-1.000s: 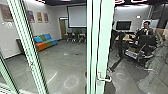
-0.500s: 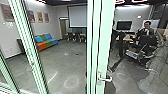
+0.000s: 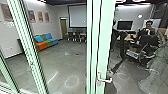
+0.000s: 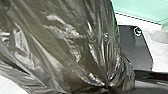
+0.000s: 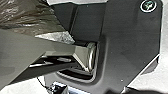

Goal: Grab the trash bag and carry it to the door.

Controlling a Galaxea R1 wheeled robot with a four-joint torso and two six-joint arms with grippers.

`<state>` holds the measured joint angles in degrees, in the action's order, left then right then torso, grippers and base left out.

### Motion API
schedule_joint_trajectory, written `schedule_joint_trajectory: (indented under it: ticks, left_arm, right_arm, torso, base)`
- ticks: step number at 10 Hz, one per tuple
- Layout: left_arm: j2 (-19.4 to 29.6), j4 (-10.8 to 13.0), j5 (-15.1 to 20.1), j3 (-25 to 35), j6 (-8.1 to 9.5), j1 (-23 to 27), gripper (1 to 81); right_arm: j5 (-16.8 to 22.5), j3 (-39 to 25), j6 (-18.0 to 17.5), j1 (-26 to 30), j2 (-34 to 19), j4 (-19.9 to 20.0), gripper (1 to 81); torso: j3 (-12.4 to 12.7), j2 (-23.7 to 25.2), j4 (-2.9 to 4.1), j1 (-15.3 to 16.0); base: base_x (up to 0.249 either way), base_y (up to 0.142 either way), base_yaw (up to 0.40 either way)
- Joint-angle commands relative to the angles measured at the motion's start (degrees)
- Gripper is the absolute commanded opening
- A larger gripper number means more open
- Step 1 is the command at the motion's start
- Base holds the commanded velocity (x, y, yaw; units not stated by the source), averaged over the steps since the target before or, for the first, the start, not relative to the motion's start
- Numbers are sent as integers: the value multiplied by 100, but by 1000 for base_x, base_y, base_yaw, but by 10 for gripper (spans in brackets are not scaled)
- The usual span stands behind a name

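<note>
The trash bag [image 4: 62, 47], dark, shiny and see-through brown, looms large in the left wrist view. Its plastic draws together into tight folds at my left gripper [image 4: 108, 87], which is closed on it. Part of the same bag [image 5: 25, 15] appears in the right wrist view, beyond a grey arm part. How my right gripper stands cannot be made out. In the head view a glass door with a pale green frame [image 3: 103, 45] and a metal handle [image 3: 104, 79] stands close in front.
Behind the glass are a colourful sofa [image 3: 46, 42], chairs by a table, a white screen [image 3: 77, 16] and a wall monitor [image 3: 125, 25]. A person [image 3: 149, 28] is at the right, near a dark chair and a rig. Another green-framed post [image 3: 28, 50] rises at the left.
The door frame and room keep almost the same place in the head view. The person behind the glass has shifted slightly.
</note>
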<state>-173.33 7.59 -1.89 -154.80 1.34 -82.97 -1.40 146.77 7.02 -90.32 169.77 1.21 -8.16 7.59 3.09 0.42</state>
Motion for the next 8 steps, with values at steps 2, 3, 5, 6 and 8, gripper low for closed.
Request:
schedule_joint_trajectory:
  ticks: [2, 3, 5, 6, 8]
  left_arm:
    - [61, 5, 312, -7, -29, 259, 10]
    - [70, -4, 312, -7, -20, 259, 10]
    - [78, -12, 303, -7, -20, 259, 10]
    - [70, -12, 303, -7, -11, 268, 10]
    - [70, -4, 321, -15, -11, 268, 10]
  right_arm:
    - [369, -97, 19, 149, 95, 20, 811]
    - [369, -97, 19, 141, 95, 20, 811]
    - [369, -124, 19, 149, 95, 29, 811]
    - [369, -115, 1, 141, 95, 29, 811]
    - [369, -97, -34, 132, 86, 29, 811]
  torso:
    - [2, 2, 0, -7]
    - [2, 5, 0, -11]
    - [2, 5, 0, -11]
    - [2, 5, 0, -11]
    - [2, 5, 0, -11]
  base:
    - [0, 0, 0]
    - [0, 0, 0]
    - [0, 0, 0]
    - [0, 0, 0]
    - [0, 0, 0]
